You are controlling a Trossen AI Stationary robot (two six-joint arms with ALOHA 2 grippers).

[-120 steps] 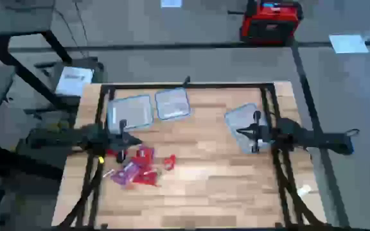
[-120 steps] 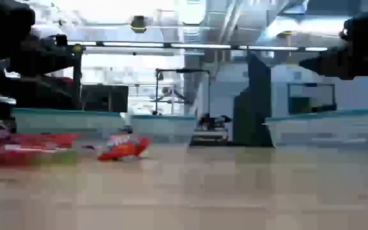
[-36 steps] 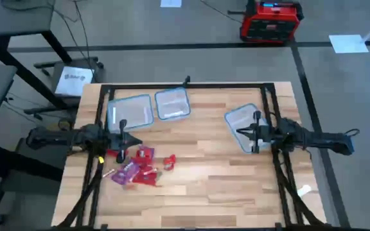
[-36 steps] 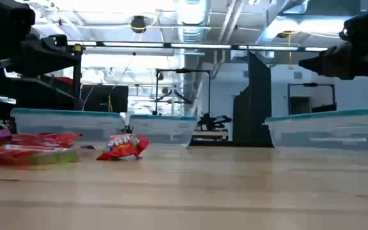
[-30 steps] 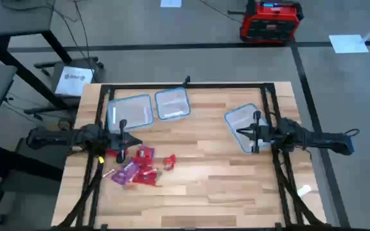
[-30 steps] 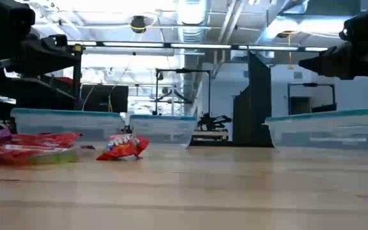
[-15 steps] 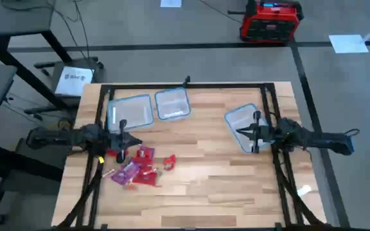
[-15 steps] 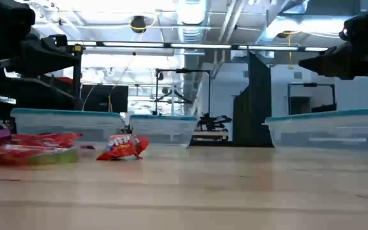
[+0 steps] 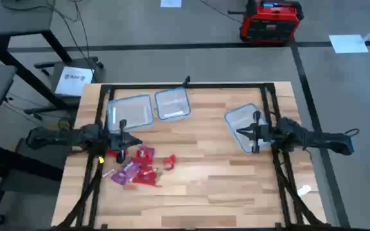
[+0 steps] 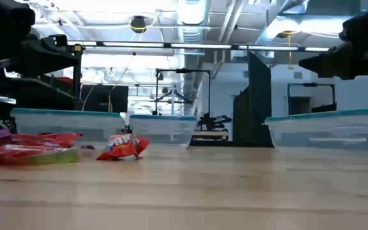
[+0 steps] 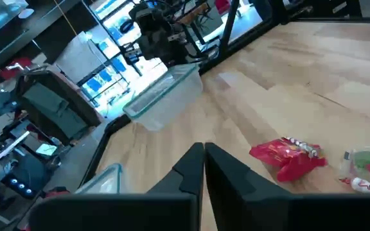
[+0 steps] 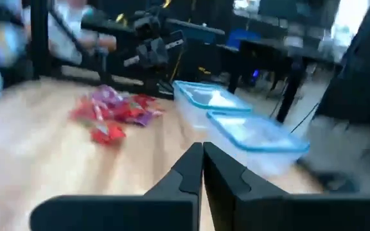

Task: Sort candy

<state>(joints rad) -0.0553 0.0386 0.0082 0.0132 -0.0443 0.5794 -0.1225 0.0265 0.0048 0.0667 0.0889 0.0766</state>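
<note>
Now both claws sit pinched shut, empty: left gripper beside the candy, right gripper over a clear tub.

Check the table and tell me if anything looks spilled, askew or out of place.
Nothing looks damaged. The candy lies in a loose unsorted heap near the left gripper, one red piece apart from it. Of the three clear containers, the right one sits askew, under the right gripper.
</note>
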